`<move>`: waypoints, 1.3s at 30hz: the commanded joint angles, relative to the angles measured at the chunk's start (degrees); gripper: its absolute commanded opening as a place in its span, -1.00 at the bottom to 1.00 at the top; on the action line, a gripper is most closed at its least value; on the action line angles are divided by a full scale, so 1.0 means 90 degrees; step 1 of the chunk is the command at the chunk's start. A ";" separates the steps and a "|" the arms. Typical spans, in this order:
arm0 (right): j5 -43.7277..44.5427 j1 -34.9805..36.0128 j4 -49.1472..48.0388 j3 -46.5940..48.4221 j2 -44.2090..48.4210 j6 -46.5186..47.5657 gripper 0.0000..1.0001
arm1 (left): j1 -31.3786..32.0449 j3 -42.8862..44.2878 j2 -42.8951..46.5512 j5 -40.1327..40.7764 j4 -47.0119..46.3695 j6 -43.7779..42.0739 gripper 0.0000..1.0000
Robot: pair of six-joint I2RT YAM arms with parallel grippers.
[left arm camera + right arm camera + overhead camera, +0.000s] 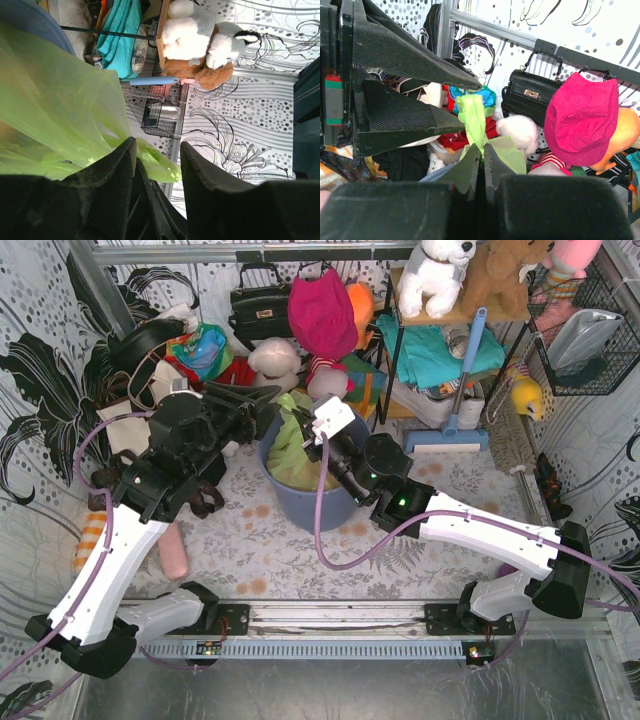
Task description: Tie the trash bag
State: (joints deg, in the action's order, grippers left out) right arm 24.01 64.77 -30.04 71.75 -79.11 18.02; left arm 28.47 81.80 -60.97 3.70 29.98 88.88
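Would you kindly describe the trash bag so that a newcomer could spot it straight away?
Find the round blue-grey bin at the middle of the table. The trash bag is the thin plastic rising out of it. Alone among its neighbours, it is translucent lime green.

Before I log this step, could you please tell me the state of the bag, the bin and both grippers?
trash bag: inside the bin, top drawn into a strip, no knot visible.
bin: upright, holding the bag.
left gripper: open, beside the bag's top.
right gripper: shut on the trash bag's strip.
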 commanded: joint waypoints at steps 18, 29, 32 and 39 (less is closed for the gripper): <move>0.0135 -0.0029 -0.0430 0.0007 0.0094 -0.0100 -1.00 | -0.0259 -0.0218 -0.0022 -0.0909 -0.0508 -0.0442 -0.70; 0.0160 -0.0030 -0.0221 0.0078 0.0188 -0.0196 -1.00 | -0.0390 -0.0221 0.0260 0.0300 -0.1035 -0.1558 -1.00; 0.0024 -0.0029 0.0215 0.0219 0.0328 -0.0478 -1.00 | -0.0390 -0.0250 0.0181 0.0150 -0.1638 -0.2246 -1.00; 0.0361 -0.0029 0.2019 0.0643 0.0948 -0.2114 -0.19 | -0.0390 -0.0634 0.0219 -0.0064 -0.2458 -0.3065 -1.00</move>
State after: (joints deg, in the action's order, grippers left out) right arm 24.58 64.77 -20.80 73.03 -75.40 9.65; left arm 25.32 77.89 -59.55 2.37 15.86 68.36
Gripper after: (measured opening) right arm 0.378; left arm 0.008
